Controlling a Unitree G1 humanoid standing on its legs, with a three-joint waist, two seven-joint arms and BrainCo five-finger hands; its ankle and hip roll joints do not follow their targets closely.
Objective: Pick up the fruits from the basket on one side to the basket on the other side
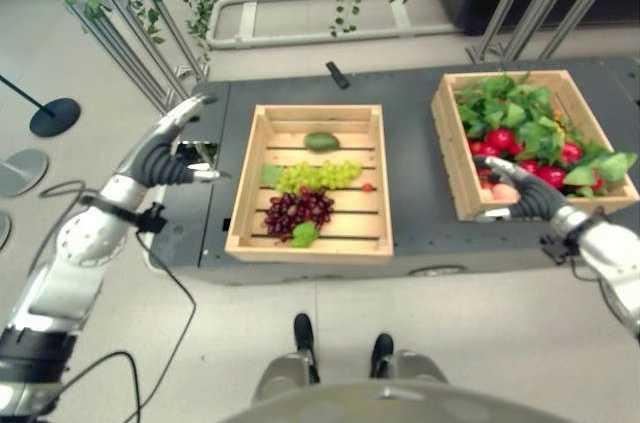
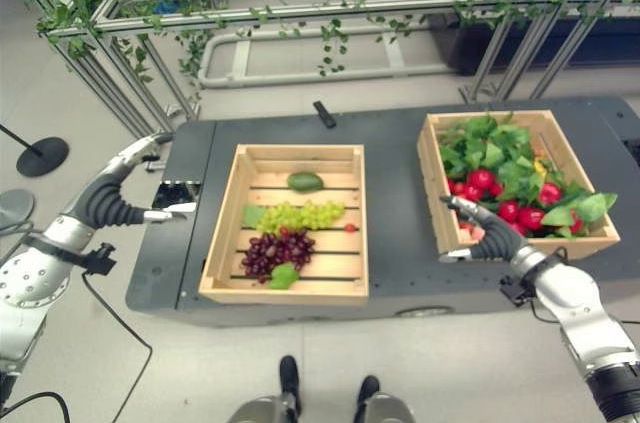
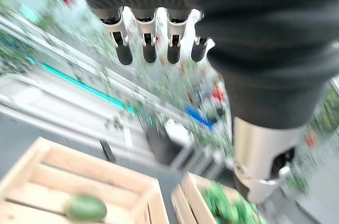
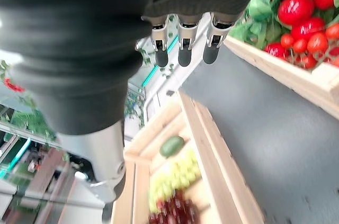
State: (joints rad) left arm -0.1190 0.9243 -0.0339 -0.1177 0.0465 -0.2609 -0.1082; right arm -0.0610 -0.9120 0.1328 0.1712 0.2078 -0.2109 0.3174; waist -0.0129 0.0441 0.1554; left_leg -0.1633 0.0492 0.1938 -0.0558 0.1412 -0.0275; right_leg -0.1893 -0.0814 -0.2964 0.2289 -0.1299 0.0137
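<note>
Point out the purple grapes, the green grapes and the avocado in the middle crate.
purple grapes [image 1: 298, 211]: left eye view, middle of the bunch.
green grapes [image 1: 320, 176]: left eye view, middle of the bunch.
avocado [image 2: 305, 181]: right eye view, centre of its skin.

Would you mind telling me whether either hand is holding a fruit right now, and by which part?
Neither: the left hand and the right hand both have straight fingers holding nothing.

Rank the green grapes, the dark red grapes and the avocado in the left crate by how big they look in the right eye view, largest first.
1. Green grapes, the longest bunch.
2. Dark red grapes, more compact; close to the green bunch in area, so this order is unsure.
3. Avocado, clearly smallest.
</note>
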